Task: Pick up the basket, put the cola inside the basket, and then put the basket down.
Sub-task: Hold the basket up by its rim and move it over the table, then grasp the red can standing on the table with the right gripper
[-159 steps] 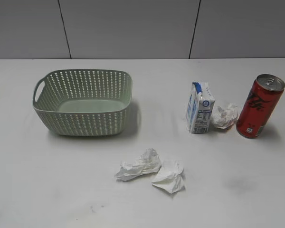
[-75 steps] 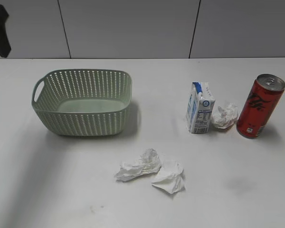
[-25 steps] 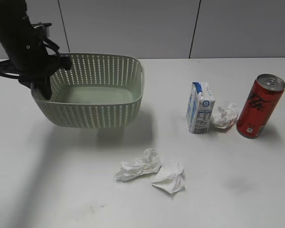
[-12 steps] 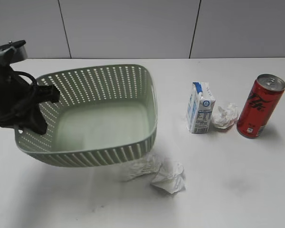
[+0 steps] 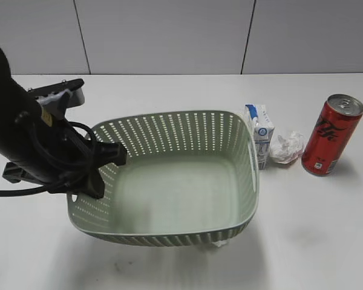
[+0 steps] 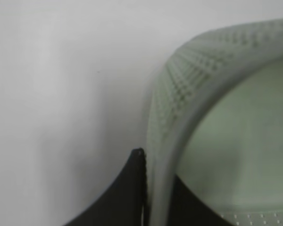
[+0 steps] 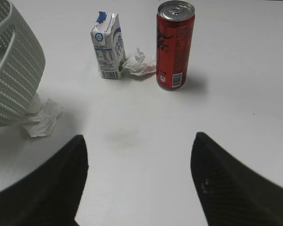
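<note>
The cola (image 7: 175, 44) stands upright on the counter (image 7: 254, 84), long axis vertical, at about 12 o'clock from the wide-open, empty right end effector (image 7: 137, 181), the nearer one. The left end effector (image 5: 100, 172), apparently clamped on the rim, holds the basket (image 5: 175, 181) aloft.

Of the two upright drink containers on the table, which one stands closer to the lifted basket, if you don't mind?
The small white-and-blue carton, right beside the basket rim; the red cola stands farther right, beyond a crumpled tissue.
</note>
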Robot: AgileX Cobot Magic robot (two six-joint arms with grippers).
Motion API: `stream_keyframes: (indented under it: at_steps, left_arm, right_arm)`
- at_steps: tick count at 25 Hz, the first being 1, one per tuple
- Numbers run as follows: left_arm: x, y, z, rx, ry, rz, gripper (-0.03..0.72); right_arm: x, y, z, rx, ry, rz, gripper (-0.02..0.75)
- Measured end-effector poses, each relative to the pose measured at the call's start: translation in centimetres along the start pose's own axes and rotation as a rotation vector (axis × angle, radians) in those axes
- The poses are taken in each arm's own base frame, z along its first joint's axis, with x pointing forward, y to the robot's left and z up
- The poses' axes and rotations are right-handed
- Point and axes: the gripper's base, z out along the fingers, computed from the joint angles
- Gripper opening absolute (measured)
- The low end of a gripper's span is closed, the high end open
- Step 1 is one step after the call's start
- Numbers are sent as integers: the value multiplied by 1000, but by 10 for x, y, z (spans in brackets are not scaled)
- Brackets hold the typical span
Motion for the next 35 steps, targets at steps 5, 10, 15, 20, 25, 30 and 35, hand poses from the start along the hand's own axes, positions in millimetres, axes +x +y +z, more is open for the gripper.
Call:
stream_keyframes:
  at_steps: [5,10,15,20,25,30,35]
  left_arm:
    - [3,8,19,-88,89,-14,0]
    - [1,6,17,-84,86,-17,0]
    - [-3,3,14,-74,72,-18,0]
    - [-4,3,13,-74,71,-17,0]
    - [-4,3,13,-76,71,-15,0]
    - [-4,3,13,-77,71,-14,0]
    - [-4,3,13,-78,75,-14,0]
  right_arm:
    - [-22,-3,2,39,13,48,534]
    - [-64,-9,17,94,100,70,620]
    - [-99,-14,57,105,257,88,666]
    - [-125,-23,125,116,453,105,669]
    - [-148,-33,203,122,582,116,666]
    - [-165,-41,264,123,627,124,666]
    - [-160,-47,308,122,715,133,666]
